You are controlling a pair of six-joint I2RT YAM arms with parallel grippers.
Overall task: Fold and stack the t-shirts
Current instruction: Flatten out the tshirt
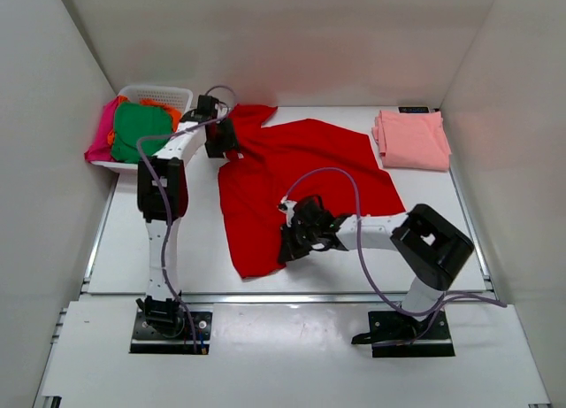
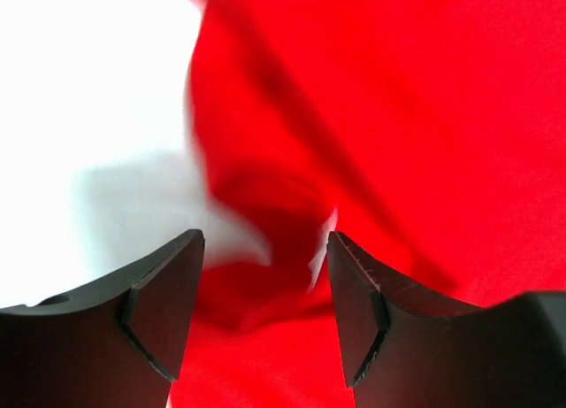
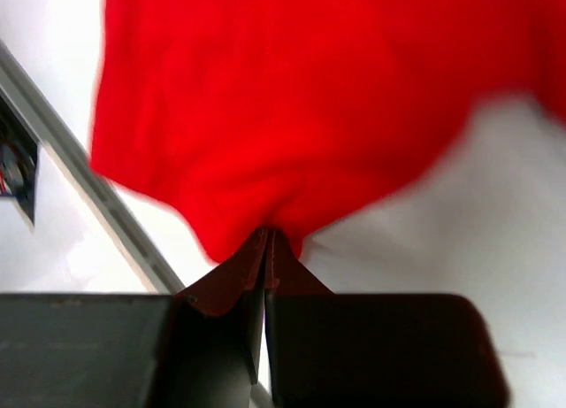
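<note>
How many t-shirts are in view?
5: red tee spread mid-table, salmon-pink tee folded far right, green tee, orange tee and magenta tee heaped at the basket far left. More may be hidden.

You have a white table [image 1: 203, 249] filling the middle of the top view, boxed in by plain white walls [image 1: 292, 36] at 9, 12 and 3 o'clock. At about 10 o'clock, in the far left corner, sits a white lattice basket [image 1: 164, 95], close to the left wall. At about 1 o'clock, on the far edge, lies a small dark label [image 1: 418, 110], its print too small to read. A metal rail [image 1: 99, 235] runs along the table's left edge, from 9 toward 7 o'clock.
</note>
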